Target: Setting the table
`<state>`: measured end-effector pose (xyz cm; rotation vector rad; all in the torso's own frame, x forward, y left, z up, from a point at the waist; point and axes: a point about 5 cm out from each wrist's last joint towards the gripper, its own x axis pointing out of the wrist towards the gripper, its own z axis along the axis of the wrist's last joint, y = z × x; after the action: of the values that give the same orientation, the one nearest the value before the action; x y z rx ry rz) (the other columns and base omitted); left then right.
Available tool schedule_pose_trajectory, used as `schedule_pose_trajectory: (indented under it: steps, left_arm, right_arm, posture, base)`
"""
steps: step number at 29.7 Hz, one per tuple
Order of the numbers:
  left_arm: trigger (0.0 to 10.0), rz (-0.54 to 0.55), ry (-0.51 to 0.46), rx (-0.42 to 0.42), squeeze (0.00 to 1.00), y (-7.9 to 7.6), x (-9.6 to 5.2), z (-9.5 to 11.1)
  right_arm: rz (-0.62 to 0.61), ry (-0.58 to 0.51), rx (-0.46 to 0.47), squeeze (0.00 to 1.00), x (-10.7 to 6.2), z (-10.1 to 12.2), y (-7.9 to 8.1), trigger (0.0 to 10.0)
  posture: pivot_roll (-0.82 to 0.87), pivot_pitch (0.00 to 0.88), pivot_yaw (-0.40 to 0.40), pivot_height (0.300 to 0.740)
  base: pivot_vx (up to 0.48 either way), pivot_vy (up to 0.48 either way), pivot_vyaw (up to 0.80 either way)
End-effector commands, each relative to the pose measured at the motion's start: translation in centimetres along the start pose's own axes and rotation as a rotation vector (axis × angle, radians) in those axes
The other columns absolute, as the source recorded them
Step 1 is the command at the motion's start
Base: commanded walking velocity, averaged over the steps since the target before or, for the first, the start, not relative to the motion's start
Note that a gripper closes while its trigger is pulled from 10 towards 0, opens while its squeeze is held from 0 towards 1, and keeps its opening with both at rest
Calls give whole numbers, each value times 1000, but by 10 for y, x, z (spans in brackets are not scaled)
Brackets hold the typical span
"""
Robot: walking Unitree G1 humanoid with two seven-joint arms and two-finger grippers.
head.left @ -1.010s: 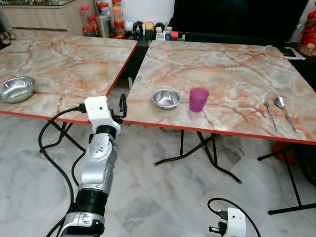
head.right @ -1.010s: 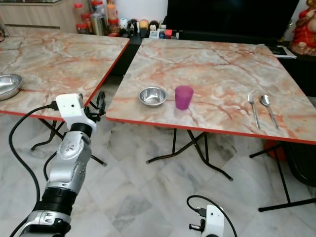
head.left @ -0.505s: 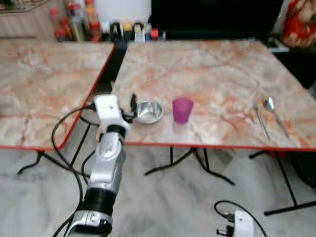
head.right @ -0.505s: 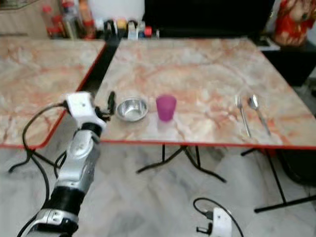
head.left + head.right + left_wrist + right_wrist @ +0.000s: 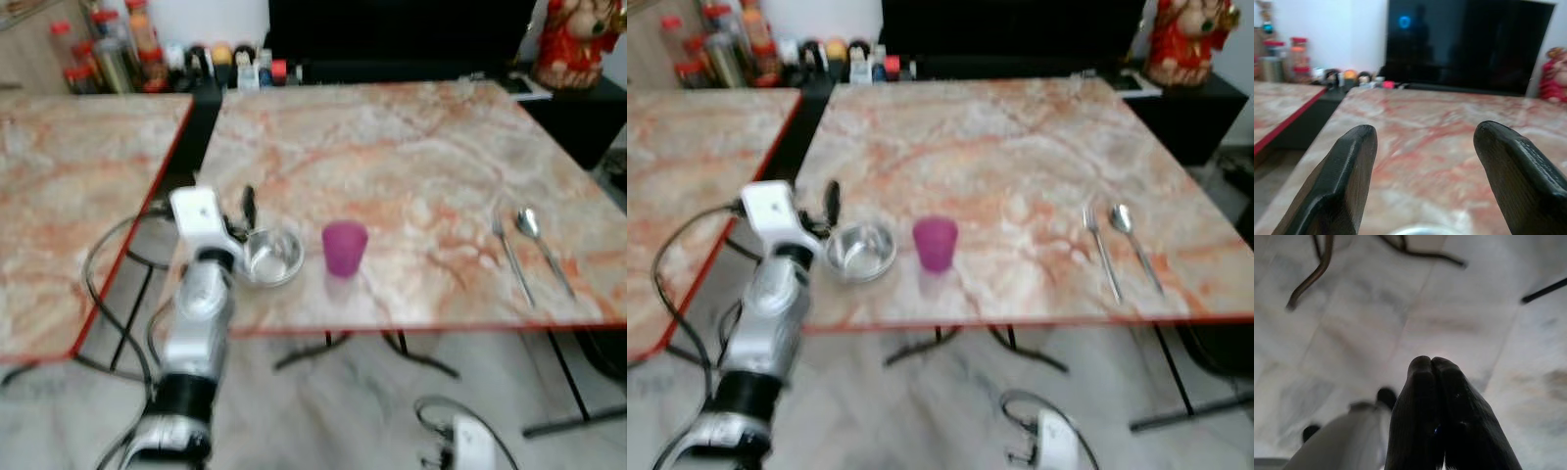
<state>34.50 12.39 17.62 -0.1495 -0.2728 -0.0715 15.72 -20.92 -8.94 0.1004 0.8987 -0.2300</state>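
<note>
Head pair looks down across the table; left wrist skims that tabletop close; right wrist faces floor.

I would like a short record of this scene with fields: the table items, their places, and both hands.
table: marble-pattern top with red edge
bowl: steel bowl near the front edge, at the left
cup: purple cup upright, just right of the bowl, apart from it
cutlery: fork and spoon side by side at the right
left hand: left hand open, at the bowl's left side
right hand: right hand shut, hanging low over the floor
</note>
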Motion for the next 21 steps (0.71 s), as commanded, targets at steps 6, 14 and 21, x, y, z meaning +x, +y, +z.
schedule_pose_trajectory:
  steps: [6,14,21]
  left_arm:
    - [10000,-12,62,-92,0,7,3,-3]
    - [10000,-73,178,-182,0,5,0,-15]
    - [10000,-50,247,-197,0,13,4,-17]
  right_arm:
    - [-19,26,41,0,-5,-15,3,10000]
    - [-51,39,73,0,-7,-23,-2,10000]
    - [-51,45,83,0,-9,-27,1,10000]
  posture:
    - [-31,63,-3,740]
    - [-32,65,15,740]
    - [-26,65,22,740]
  base:
    - [0,0,0]
    - [0,0,0]
    - [0,0,0]
